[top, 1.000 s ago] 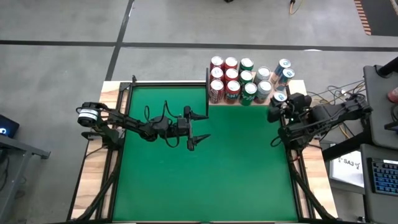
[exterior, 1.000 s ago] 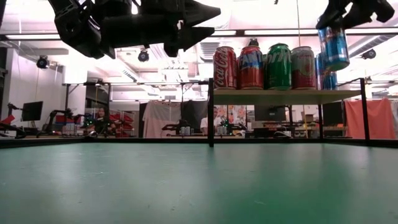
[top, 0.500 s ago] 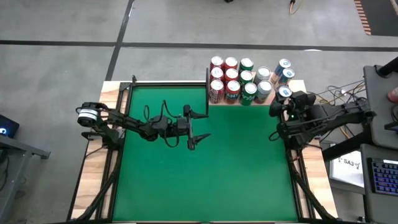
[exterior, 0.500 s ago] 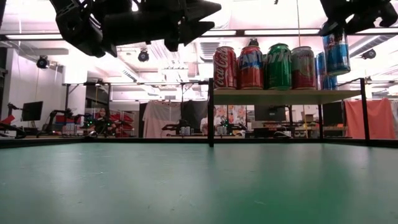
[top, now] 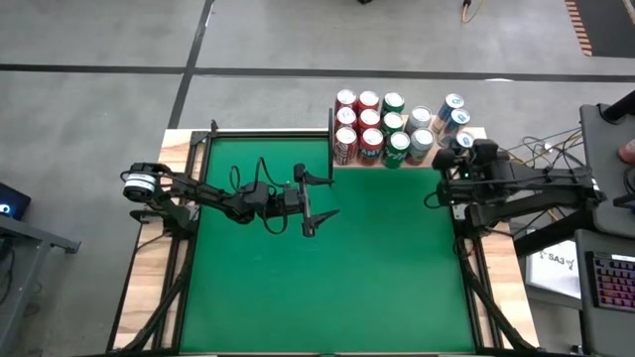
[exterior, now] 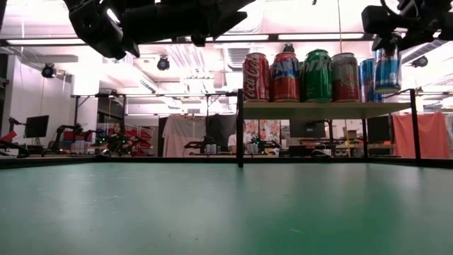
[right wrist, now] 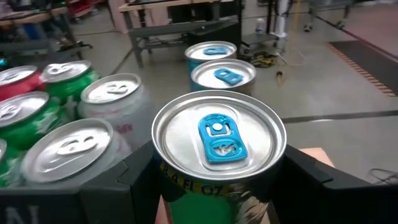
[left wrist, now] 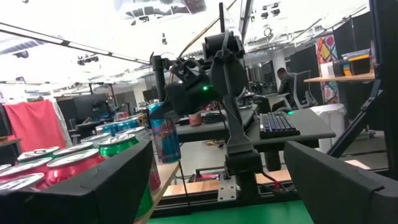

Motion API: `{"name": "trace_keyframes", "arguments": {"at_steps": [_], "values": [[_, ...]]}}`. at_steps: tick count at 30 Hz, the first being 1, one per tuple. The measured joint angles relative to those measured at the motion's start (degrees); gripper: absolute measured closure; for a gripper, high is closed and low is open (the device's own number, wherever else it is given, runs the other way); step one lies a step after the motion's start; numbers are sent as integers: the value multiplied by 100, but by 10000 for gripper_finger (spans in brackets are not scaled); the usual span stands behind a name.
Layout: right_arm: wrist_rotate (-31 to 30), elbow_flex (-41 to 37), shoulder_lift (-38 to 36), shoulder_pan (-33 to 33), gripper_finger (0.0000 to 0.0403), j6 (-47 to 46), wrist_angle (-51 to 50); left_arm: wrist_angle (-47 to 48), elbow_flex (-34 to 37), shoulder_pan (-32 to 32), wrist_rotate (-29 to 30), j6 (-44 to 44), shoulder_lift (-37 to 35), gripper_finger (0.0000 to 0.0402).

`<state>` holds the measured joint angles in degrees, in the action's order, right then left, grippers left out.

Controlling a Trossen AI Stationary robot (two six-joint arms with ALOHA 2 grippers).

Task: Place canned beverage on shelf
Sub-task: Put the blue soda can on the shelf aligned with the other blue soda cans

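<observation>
My right gripper (top: 458, 149) is shut on a blue can (exterior: 387, 69), which hangs upright over the right end of the light-wood shelf (exterior: 325, 110). The can also shows in the left wrist view (left wrist: 165, 132) and, top up, in the right wrist view (right wrist: 217, 137). Several red, green, silver and blue cans (top: 382, 127) stand on their bases on the shelf. My left gripper (top: 319, 212) is open and empty, high over the middle of the green table. My right gripper pinches the blue can's upper wall (right wrist: 166, 173), just under the rim, between its two fingers (right wrist: 134, 180), one on each side. The fingers come from the side, pointing nearly level. The can hangs upright below them, its base (exterior: 387, 91) a little above the shelf board.
Two blue cans (right wrist: 214, 59) stand just beyond the held one, and silver and green cans (right wrist: 81, 118) stand beside it. A black post (exterior: 240, 127) marks the shelf's left end, another (exterior: 415, 124) its right. The green table (top: 327, 278) lies before the shelf.
My right gripper has carried the blue can toward the far edge and the shelf's right end, and has lowered it toward the shelf board; the can stays upright. My left gripper has risen a little.
</observation>
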<state>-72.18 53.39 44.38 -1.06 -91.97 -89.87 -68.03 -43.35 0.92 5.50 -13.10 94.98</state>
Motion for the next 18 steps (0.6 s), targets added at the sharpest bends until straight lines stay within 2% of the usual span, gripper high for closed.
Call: {"name": "trace_keyframes", "arguments": {"at_steps": [11,18], "values": [[4,-4,200,473,185,42,60,0,-3,-145,19,3,-136,54],[15,-4,375,688,185,-129,79,234,-3,-193,77,-139,-550,54]]}}
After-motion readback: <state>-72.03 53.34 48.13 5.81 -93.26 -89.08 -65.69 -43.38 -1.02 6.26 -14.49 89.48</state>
